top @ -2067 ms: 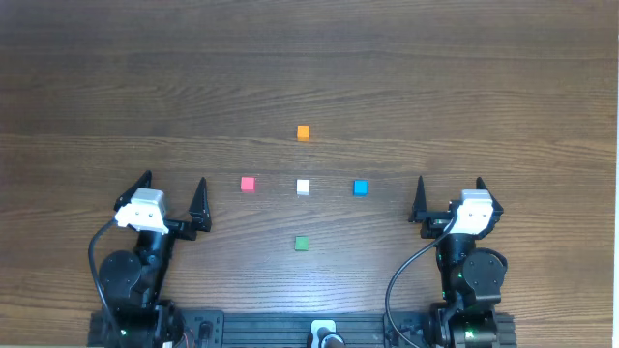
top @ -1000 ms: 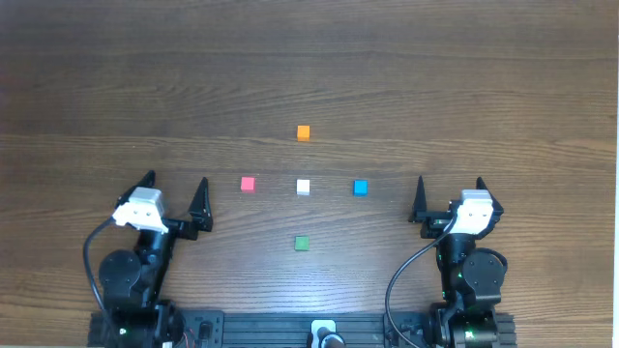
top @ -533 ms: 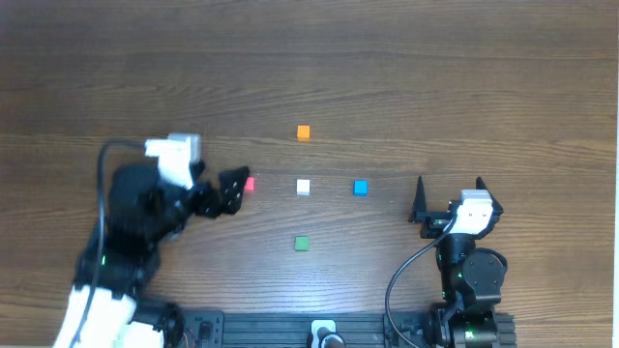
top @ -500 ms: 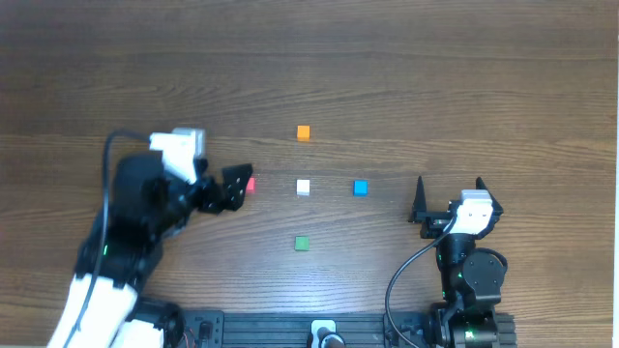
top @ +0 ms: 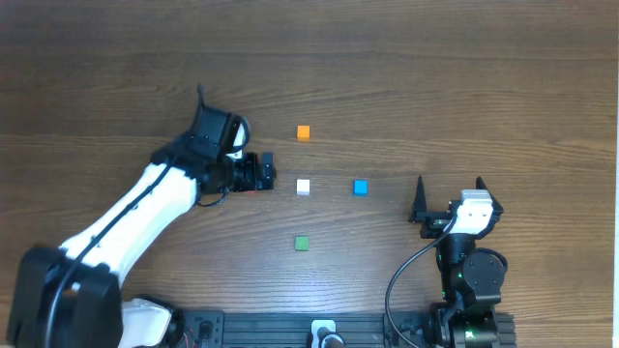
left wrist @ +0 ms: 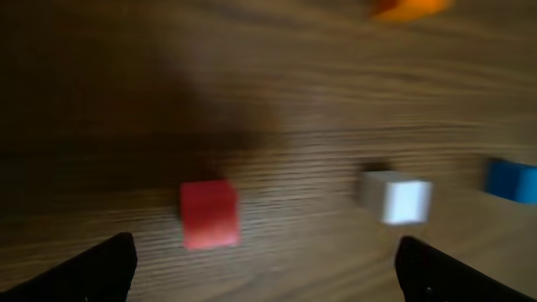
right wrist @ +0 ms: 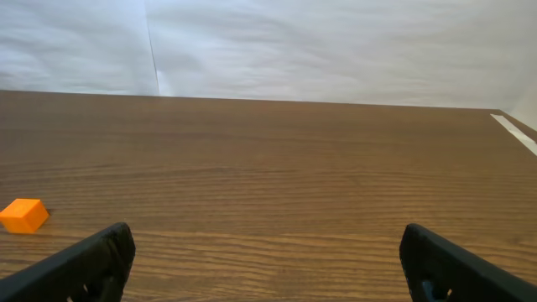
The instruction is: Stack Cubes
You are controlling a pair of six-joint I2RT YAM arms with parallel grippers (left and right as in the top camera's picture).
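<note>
Top view: I see the left gripper just beside the white cube; its fingertips are hard to make out.

Left wrist view: fingers spread, gripping nothing. The blurred red cube lies on the table between them. The blue cube and orange cube are cut off.

Right wrist view: the right gripper is spread and empty.

The left arm stretches from the lower left of the top view diagonally up to centre-left. The left gripper points down at the table, fingers spread wide. The right arm sits folded at the lower right. The right gripper points up the frame, fingers wide apart.
</note>
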